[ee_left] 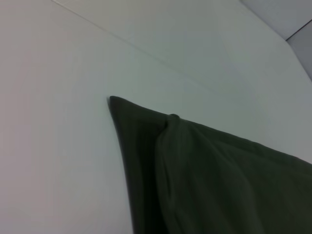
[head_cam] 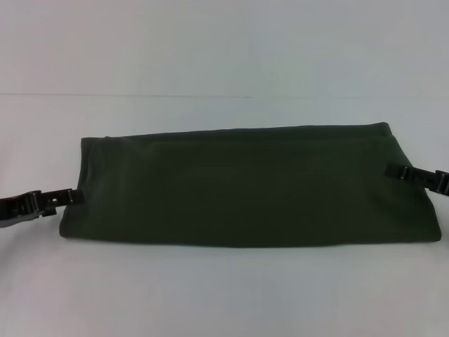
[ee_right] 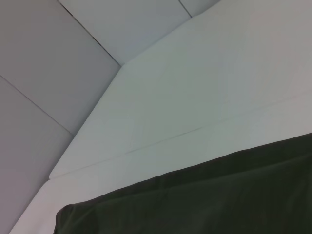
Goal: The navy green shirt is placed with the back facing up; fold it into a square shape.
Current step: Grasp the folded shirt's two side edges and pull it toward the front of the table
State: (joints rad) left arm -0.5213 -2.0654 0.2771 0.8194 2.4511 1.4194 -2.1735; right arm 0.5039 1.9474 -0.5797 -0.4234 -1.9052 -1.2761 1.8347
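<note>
White bench (head_cam: pixel 224 295) carries the navy green shirt (head_cam: pixel 245 186), soft and limp; left gripper (head_cam: pixel 70 196) and right gripper (head_cam: pixel 393 170) pinch its end edges, the best holds.

the navy green shirt (head_cam: pixel 245 186) lay folded into a long, wide band running left to right, plain dark olive cloth facing up with no lettering showing. its far edge ran nearly straight; its near edge curved a little, rounded at the right end. in the left wrist view a doubled fold (ee_left: pixel 168 146) showed near one corner.
</note>
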